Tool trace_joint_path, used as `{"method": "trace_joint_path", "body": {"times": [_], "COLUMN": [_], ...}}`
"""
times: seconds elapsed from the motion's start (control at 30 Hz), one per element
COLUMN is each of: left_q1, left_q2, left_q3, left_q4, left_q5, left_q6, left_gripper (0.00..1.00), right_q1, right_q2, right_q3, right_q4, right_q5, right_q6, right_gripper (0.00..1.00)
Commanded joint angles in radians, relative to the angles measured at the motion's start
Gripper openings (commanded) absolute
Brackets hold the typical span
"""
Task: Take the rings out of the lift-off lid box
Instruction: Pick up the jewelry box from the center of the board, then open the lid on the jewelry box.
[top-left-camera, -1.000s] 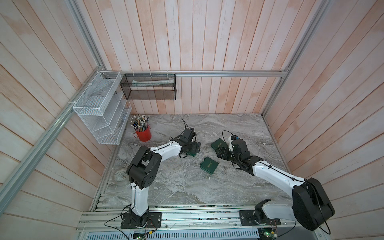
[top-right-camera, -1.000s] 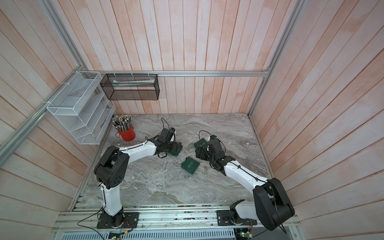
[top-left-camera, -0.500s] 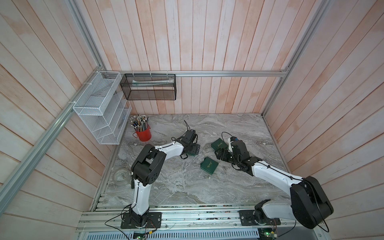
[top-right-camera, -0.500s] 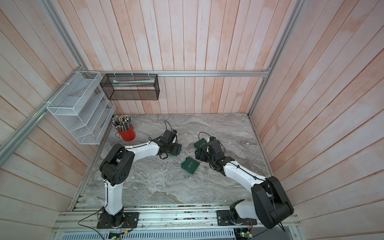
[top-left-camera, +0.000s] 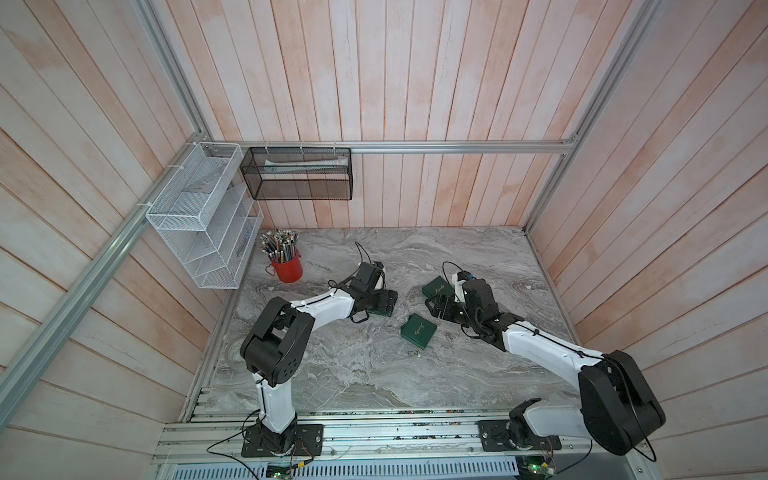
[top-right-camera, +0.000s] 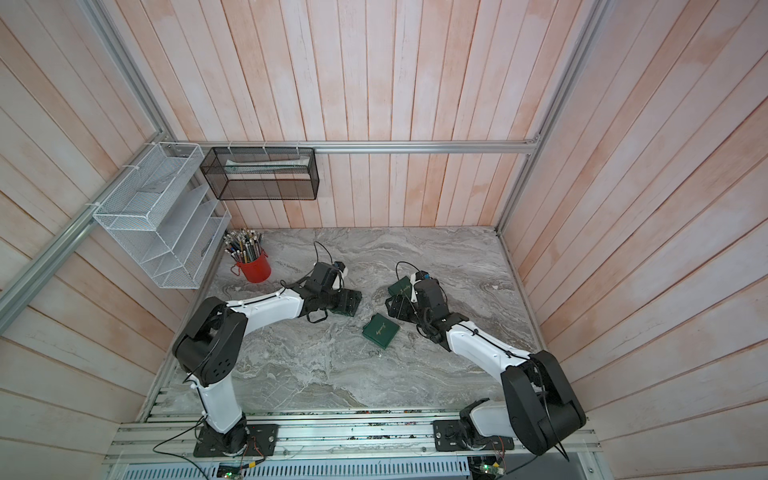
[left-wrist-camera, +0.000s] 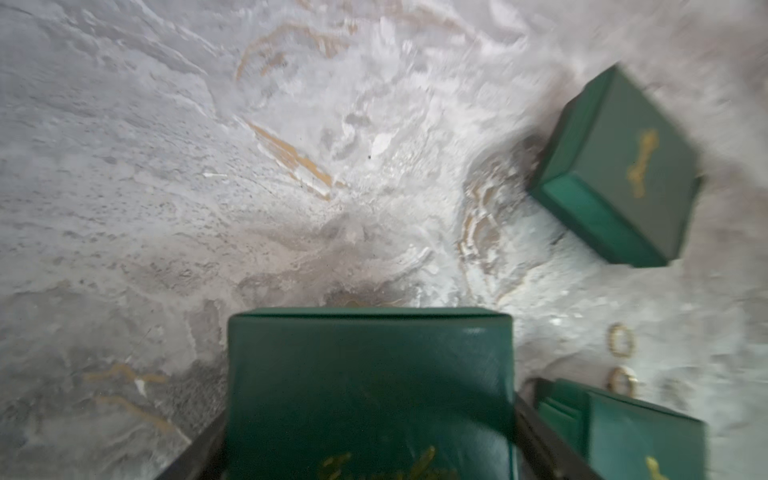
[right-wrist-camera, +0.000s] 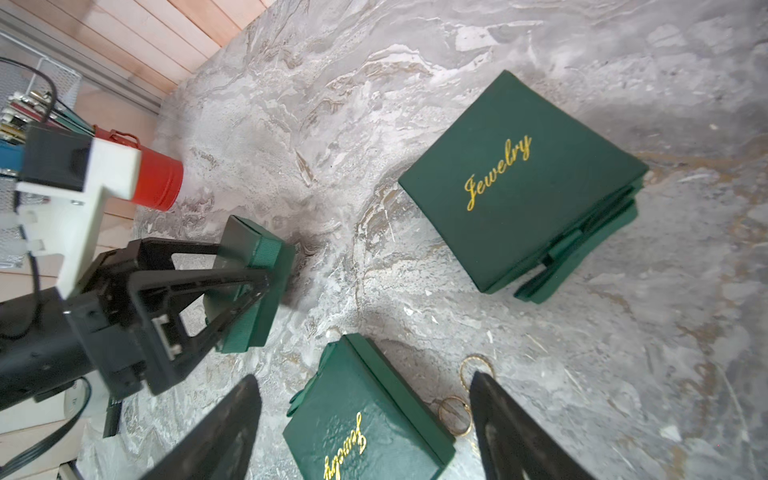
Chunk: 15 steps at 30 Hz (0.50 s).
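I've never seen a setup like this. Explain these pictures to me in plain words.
These are two white-and-black robot arms mounted at the edge of a marble-look table. Two pictures look down from overhead; the other two come from a camera on each wrist. The left gripper, a two-fingered claw, clamps one green box. The right gripper hovers open near a second box, not holding it. Two thin rings lie loose beside that box. A third box and a red cup of pencils also sit there.
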Motion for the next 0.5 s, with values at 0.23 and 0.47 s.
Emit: {"method": "trace_joint_path", "body": {"times": [0.23,0.47], "left_q1": [0.071,0.073], "left_q2": [-0.149,-0.2], "left_q3": [-0.153,-0.229], "left_q4": [0.143,0.181], "left_q5": [0.294,0.332], "left_q6": [-0.189,-0.252], "left_gripper": [0.71,0.71], "right_q1": [0.122,0.158], "right_q2": [0.075,0.119], "right_q3": [0.061,0.088], "right_q4": [0.075,0.114], "right_q5": [-0.039,-0.074], "right_q6": [-0.054,-0.046], "right_gripper": [0.8,0.8]}}
